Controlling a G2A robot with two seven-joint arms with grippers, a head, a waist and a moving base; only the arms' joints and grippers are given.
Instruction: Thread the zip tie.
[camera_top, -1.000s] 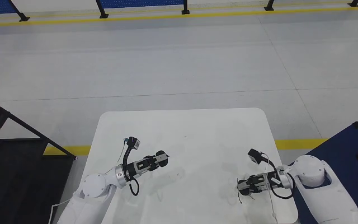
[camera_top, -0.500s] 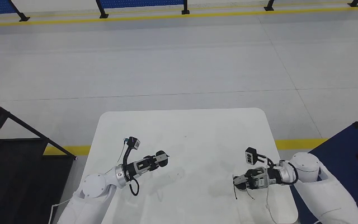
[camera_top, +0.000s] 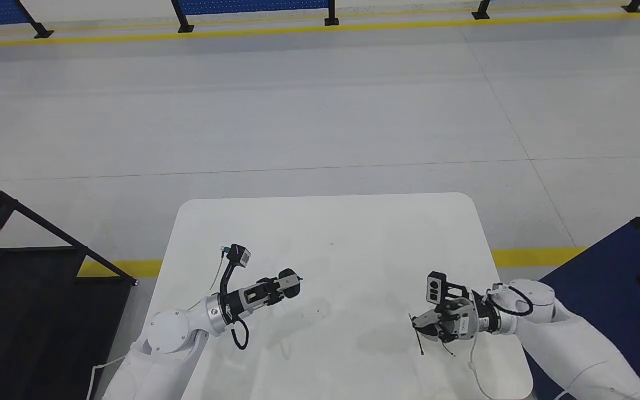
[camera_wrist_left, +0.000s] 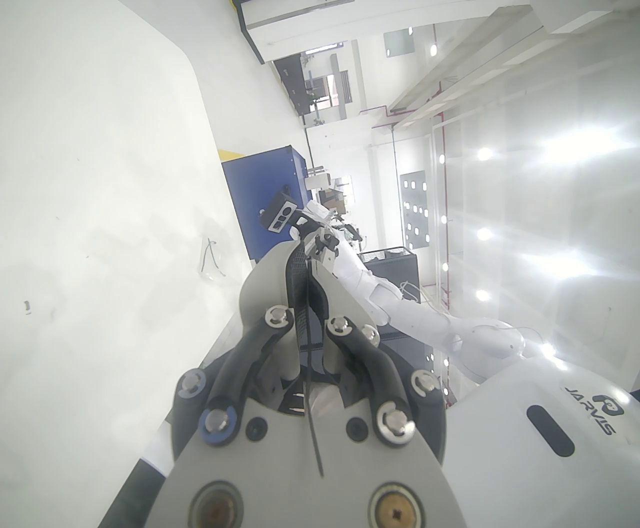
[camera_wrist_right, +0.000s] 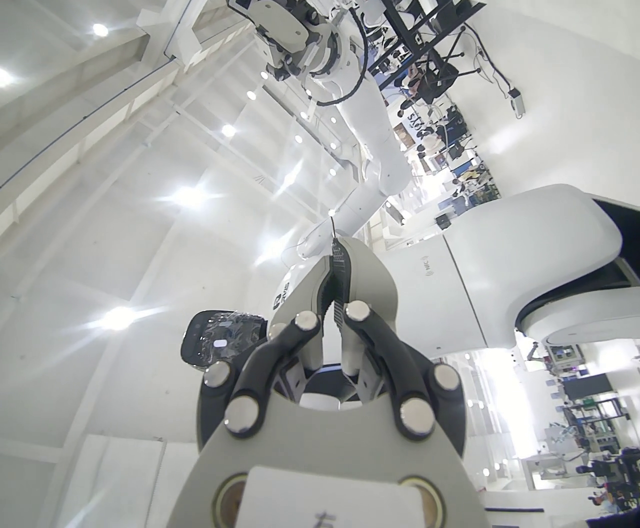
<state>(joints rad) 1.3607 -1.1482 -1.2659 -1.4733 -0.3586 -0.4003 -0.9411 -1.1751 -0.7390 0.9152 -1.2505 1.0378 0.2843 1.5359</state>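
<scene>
The left gripper (camera_top: 291, 279) sits over the left part of the white table (camera_top: 350, 225), on the robot's side of it, pointing toward the middle. In the left wrist view its fingers (camera_wrist_left: 260, 280) are pressed together on a thin black strip (camera_wrist_left: 311, 400). The strip runs from between the fingertips back over the palm and ends there in a free tip. It looks like a zip tie, though its head cannot be made out.

The two grippers are well apart, with bare tabletop between them.

The right gripper (camera_top: 417, 323) is over the right part of the table, close to the robot's edge, and points toward the left gripper. Its fingers (camera_wrist_right: 370, 280) are closed on the zip tie (camera_top: 421, 340). A short black tip of the tie (camera_wrist_right: 331, 223) pokes out past the fingertips, and in the top view the rest hangs as a thin dark curl just below the gripper. Whether that curl touches the tabletop cannot be told.
</scene>
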